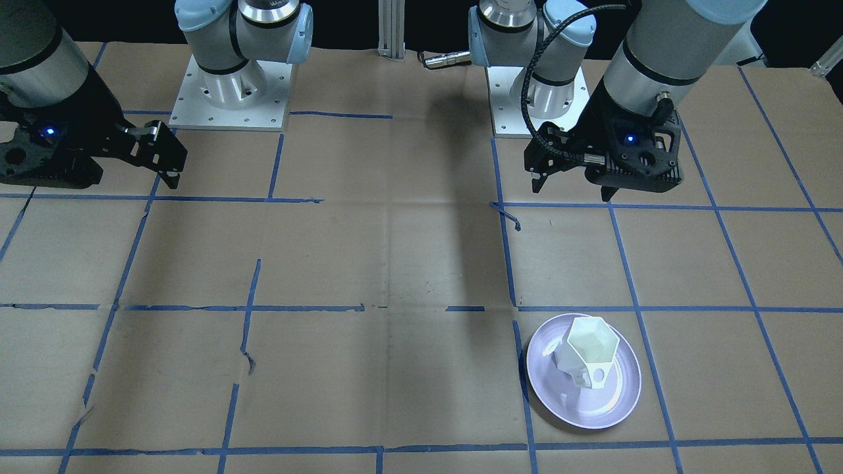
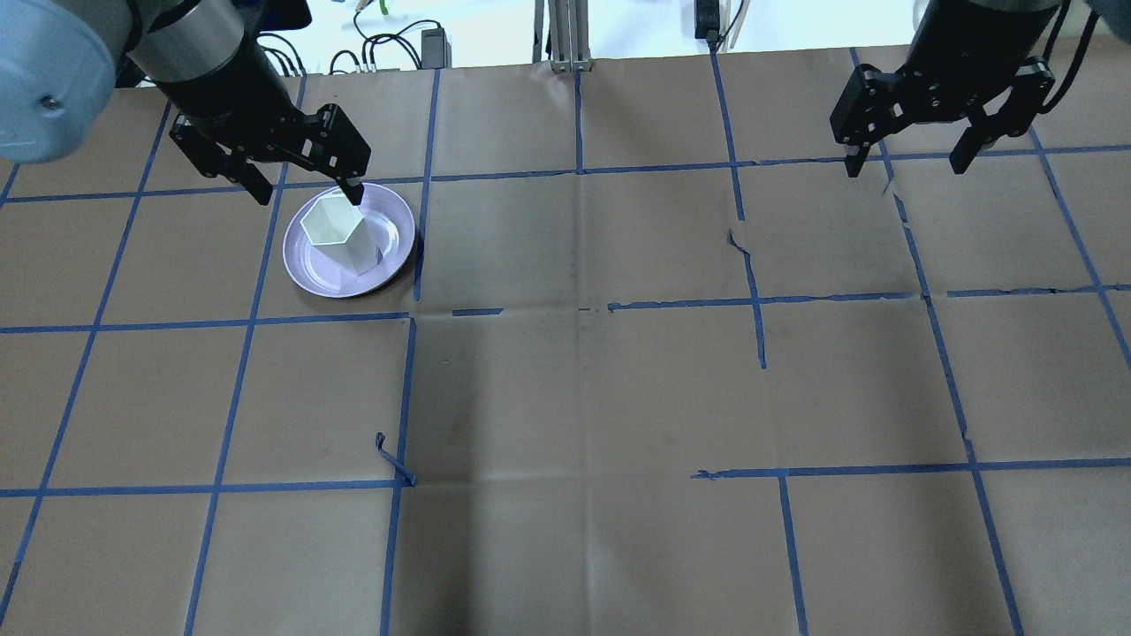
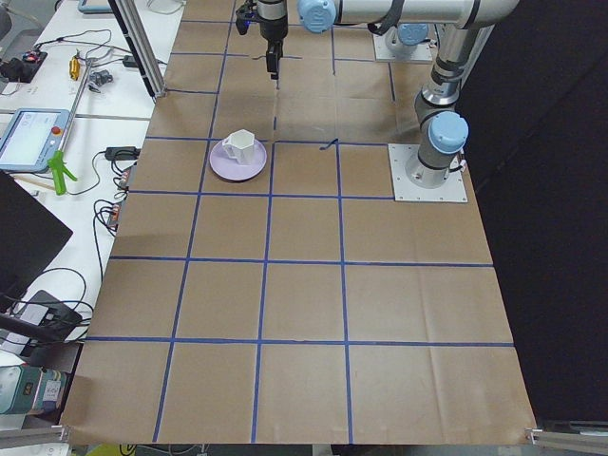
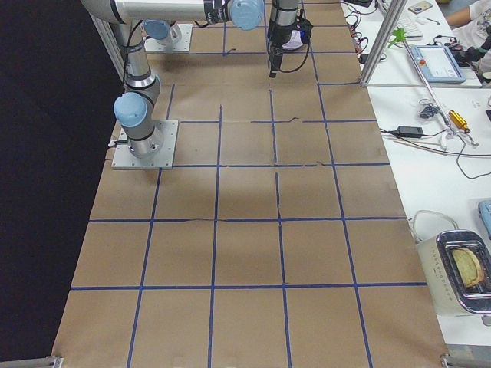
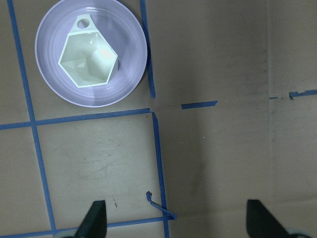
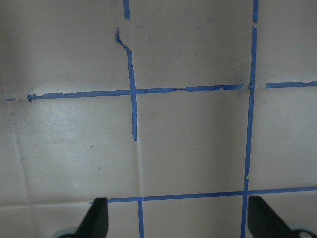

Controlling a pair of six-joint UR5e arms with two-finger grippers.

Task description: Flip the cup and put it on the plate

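The worktop (image 2: pixel 565 397) is covered in brown paper, and blue tape lines (image 2: pixel 654 165) make squares on it. One bit of tape (image 2: pixel 395 461) curls up loose. A white side table (image 3: pixel 85 104) holds a screen box (image 3: pixel 28 138), a green clip (image 3: pixel 59 171) and black wires (image 3: pixel 119 157). A shiny metal box (image 4: pixel 464 282) sits at the other end.

Cup's upright and sitting on the plate

The cup (image 1: pixel 588 352) is a small white faceted one with a hexagonal rim. It stands mouth up, nothing in it, roughly in the middle of the plate (image 1: pixel 593 411), and its thin angular handle sticks out on the side away from the robot. The plate is round, glossy pale lavender with a raised rim, lying flat on the table (image 1: pixel 395 368), on the robot's left side.
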